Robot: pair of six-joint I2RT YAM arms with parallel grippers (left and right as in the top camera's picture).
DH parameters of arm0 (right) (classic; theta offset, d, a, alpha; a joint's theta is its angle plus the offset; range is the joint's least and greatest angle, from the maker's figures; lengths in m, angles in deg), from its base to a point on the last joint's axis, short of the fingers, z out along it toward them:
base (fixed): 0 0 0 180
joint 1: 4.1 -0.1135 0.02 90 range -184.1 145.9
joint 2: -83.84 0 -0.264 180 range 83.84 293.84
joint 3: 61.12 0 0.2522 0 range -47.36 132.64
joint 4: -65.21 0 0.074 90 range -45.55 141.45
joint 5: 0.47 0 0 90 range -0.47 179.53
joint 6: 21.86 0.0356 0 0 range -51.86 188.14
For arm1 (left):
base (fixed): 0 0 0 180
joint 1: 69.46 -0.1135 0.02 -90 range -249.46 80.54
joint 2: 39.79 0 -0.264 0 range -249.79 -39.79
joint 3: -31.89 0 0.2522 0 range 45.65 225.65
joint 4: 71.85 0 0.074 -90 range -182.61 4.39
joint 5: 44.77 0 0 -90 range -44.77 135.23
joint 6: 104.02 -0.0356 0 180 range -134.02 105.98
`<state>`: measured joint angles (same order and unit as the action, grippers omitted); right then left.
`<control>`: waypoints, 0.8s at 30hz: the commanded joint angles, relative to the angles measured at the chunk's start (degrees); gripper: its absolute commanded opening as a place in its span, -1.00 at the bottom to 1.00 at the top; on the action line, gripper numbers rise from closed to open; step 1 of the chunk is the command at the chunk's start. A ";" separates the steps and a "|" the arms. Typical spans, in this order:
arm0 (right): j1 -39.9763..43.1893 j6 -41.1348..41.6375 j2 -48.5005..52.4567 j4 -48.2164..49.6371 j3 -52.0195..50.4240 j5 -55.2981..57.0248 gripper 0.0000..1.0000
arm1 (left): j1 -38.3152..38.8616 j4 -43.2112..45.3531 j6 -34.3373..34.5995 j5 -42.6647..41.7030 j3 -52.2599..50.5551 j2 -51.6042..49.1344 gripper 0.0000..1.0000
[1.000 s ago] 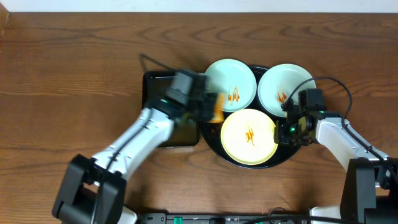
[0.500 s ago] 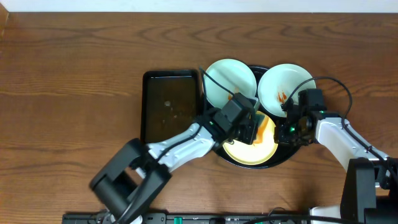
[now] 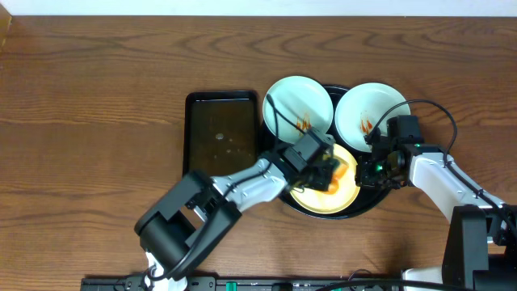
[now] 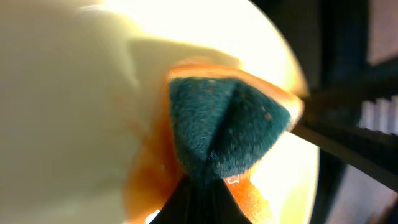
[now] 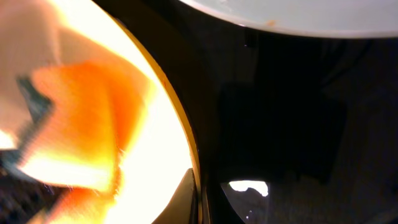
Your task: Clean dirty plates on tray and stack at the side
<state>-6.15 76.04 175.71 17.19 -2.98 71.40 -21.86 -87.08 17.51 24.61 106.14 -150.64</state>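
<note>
On the round cream plate (image 3: 327, 204), left hand (image 3: 326, 168) pinches a fuzzy sponge (image 4: 224, 124).

Robot test bench, I'd say.
I see a wood table (image 3: 97, 97), white wall (image 3: 242, 6) along the top edge, and the mounted right arm (image 3: 440, 182).

overhead is evenly lit and sharp, hardly any shadow on the desk (image 3: 97, 97). my left wrist view is too close: cream plate (image 4: 62, 93) washed out, edges blurred. right wrist overexposes the sponge (image 5: 81, 124); the black tray (image 5: 280, 124) is murky, one small glint.
</note>
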 commanded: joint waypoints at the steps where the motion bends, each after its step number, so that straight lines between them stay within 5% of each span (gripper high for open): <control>1: -0.31 0.39 0.17 0.00 -0.20 0.74 -0.98 | -4.98 -3.52 0.04 5.75 -0.57 -0.74 -0.85; 13: -0.31 0.37 0.17 0.04 -0.20 0.74 -0.98 | -7.30 -13.99 -5.53 4.13 -0.57 14.34 -0.85; 24: -0.31 0.37 0.17 0.00 -0.20 0.72 -0.86 | -13.64 -24.24 -8.11 18.38 -0.66 22.99 -0.85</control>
<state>-6.15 76.26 175.71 17.16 -2.98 71.35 -32.68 -110.36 11.26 37.81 105.42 -127.10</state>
